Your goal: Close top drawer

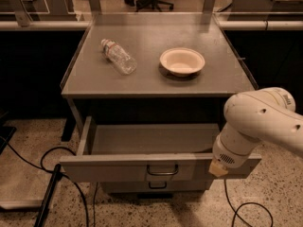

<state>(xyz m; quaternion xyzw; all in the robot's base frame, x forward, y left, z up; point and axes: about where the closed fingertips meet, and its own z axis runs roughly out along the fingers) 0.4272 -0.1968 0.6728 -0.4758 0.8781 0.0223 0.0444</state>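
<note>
The top drawer (pixel 118 168) of the grey metal cabinet is pulled far out and looks empty inside. Its flat front panel carries a small dark loop handle (pixel 162 170) at the centre. My white arm (pixel 265 122) comes in from the right, in front of the drawer's right end. My gripper (pixel 218 168) is at the arm's lower tip, against the right part of the drawer's front panel, to the right of the handle. The drawer's front right corner shows to the right of the arm.
A clear plastic bottle (pixel 118 56) lies on its side on the cabinet top (pixel 156 82), and a white bowl (pixel 182 61) stands to its right. A lower drawer handle (pixel 156 186) shows beneath. Black cables (pixel 57 174) run over the speckled floor at left and right.
</note>
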